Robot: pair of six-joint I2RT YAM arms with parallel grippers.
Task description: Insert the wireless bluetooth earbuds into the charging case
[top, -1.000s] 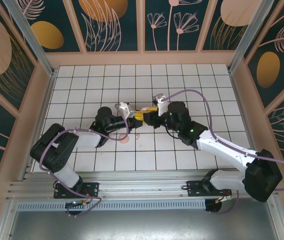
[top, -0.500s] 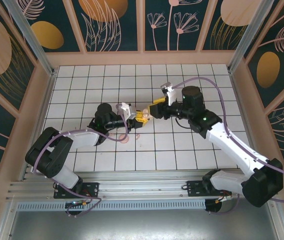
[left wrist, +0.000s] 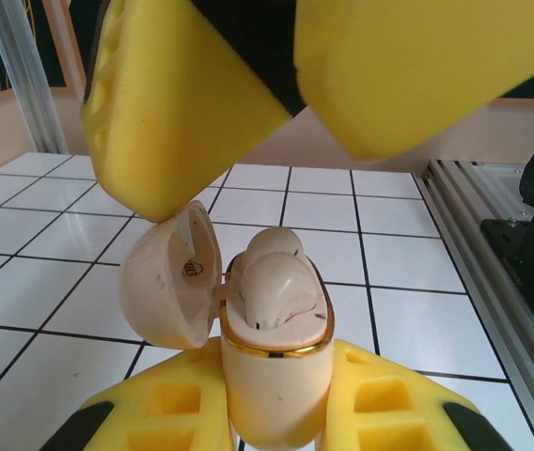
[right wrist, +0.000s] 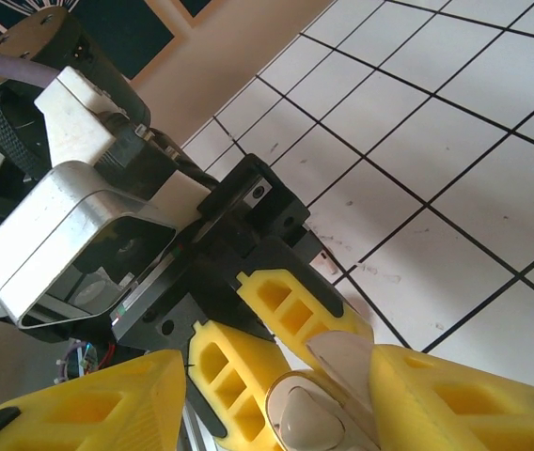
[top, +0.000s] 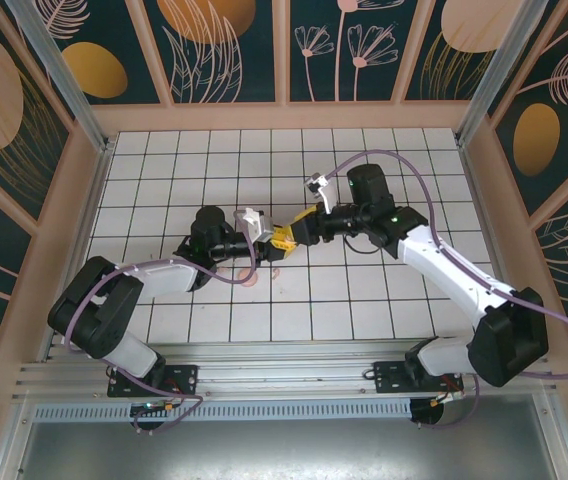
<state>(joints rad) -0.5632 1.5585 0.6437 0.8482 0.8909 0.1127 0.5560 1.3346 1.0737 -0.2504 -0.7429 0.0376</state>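
While raised, left arm outstretched rightward.

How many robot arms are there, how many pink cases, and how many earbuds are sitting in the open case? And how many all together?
Robot arms: 2, the left arm and the right arm
Pink charging case: 1, lid open, held in the left arm's jaws
Seated earbuds: 2, one in front and one behind
Total: 5
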